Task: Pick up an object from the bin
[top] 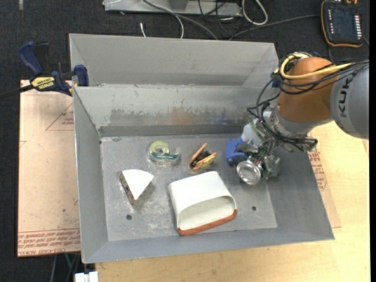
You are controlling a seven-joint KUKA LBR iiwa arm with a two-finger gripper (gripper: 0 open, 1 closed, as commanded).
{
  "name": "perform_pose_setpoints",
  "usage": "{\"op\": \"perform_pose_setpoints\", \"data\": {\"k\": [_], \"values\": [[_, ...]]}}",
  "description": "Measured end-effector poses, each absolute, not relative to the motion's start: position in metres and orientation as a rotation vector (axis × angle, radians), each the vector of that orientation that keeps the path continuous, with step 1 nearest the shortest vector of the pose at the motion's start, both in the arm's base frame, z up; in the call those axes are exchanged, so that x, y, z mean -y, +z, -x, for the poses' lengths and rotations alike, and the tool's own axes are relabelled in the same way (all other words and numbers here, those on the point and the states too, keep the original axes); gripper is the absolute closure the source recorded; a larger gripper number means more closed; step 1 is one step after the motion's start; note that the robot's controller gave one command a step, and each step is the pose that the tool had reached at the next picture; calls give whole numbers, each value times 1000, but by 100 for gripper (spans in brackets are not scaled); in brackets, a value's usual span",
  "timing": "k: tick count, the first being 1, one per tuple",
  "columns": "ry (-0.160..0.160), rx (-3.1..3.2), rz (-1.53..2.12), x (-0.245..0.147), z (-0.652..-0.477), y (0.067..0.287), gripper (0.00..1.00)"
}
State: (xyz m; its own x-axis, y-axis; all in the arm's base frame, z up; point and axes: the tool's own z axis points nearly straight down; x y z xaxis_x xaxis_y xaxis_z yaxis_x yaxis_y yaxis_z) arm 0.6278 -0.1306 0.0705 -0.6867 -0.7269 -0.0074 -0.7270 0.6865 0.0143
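Observation:
My gripper (265, 157) is low in the right part of the bin, close to the floor. A shiny silver round thing, like a small metal can (249, 172), lies right against its lower left side; I cannot tell whether the gripper holds it. A blue thing (234, 150) sits just left of the gripper, partly hidden by it. Further left lies an orange and black clip (202, 157).
A white box with a brown rim (201, 203) takes up the front middle. A clear green tape dispenser (163, 153) and a white wedge (137, 184) lie to the left. The arm with its orange cover hangs over the bin's right wall.

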Motion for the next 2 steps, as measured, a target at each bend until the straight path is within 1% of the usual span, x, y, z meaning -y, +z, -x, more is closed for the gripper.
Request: {"op": "perform_pose_setpoints", "data": {"k": [2], "values": [[27, -2884, 1241, 130, -628, 75, 100]]}}
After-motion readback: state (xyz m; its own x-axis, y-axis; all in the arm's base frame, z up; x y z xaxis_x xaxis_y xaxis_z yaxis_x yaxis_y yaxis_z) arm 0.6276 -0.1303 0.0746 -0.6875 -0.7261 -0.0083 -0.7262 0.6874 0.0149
